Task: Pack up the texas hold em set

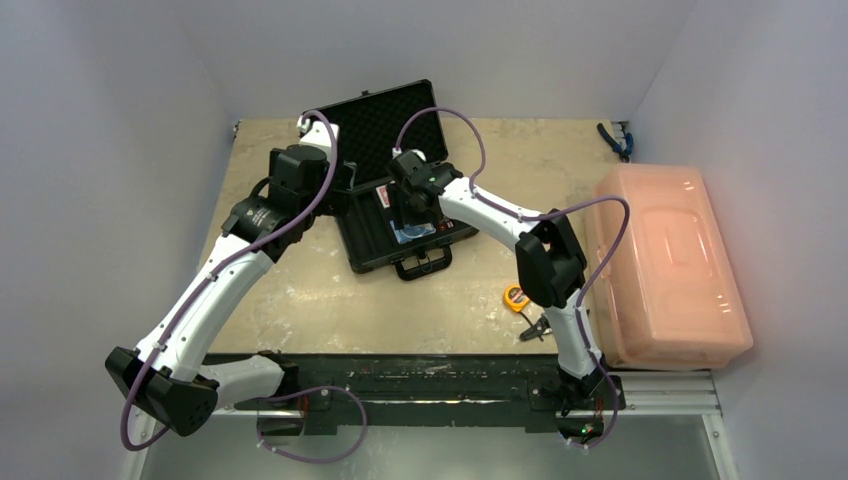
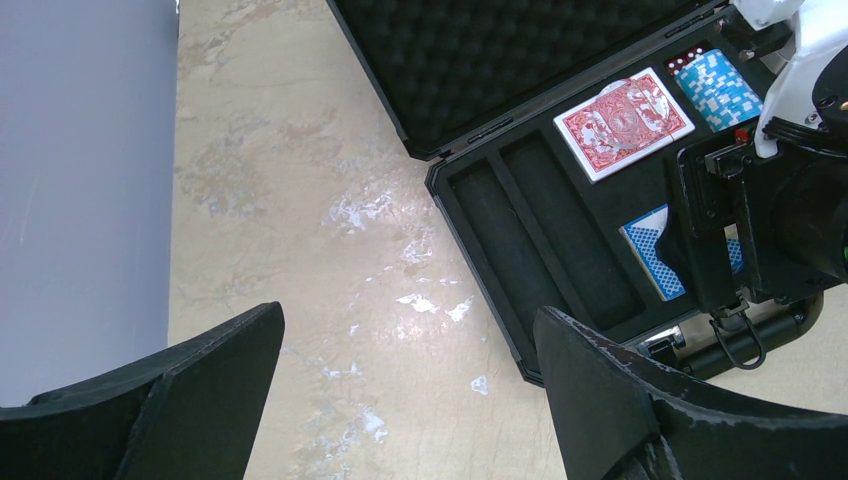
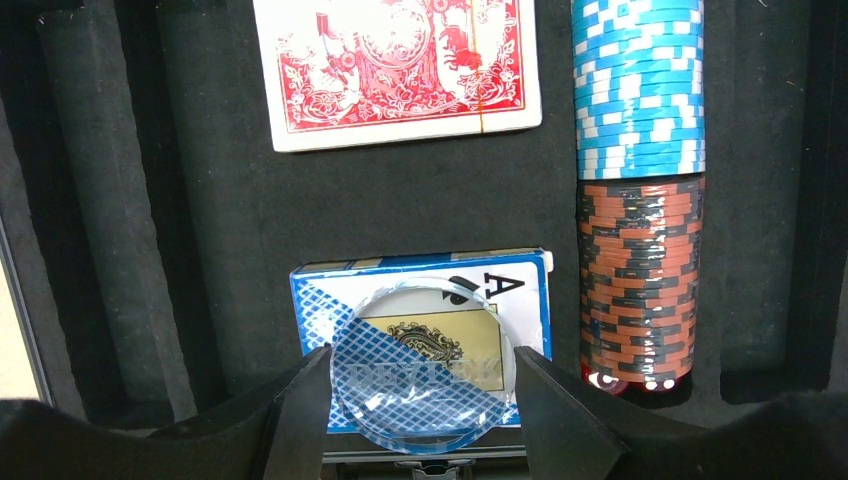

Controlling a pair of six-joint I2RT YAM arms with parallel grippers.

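right gripper (image 3: 422, 400): both fingers press on the rim of a clear disc (image 3: 422, 365), one finger on each side; the disc is gripped flat, with lettering on it too faint to read.
- seen through and around the disc: blue deck (image 3: 515, 300), face up, an ace printed at its corner. whether the disc touches the deck or hangs above it cannot be told.
- beyond the blue deck, in the same foam bed: red deck (image 3: 397, 65), back side up.
- right of the decks, one long slot holds a blue-and-white chip stack (image 3: 640, 90) lying end to end with a red-and-black chip stack (image 3: 640, 280).
- left of the decks: long foam slots (image 3: 120, 220) with nothing in them.

left gripper (image 2: 405, 400): jaws wide apart, nothing between them, over the bare table (image 2: 280, 200) just beside the left edge of the briefcase (image 2: 520, 240).
- its camera shows the lid (image 2: 500, 50) laid open, egg-crate foam inside; red dice (image 2: 680, 62) sit next to the blue chips.

top view: the case handle (image 1: 425, 265) faces the arms. on the table nearer the right arm's base lie a tape measure (image 1: 515, 298) and black-handled pliers (image 1: 535, 328), apart from the case. a translucent orange bin (image 1: 665, 265) stands at the right edge.
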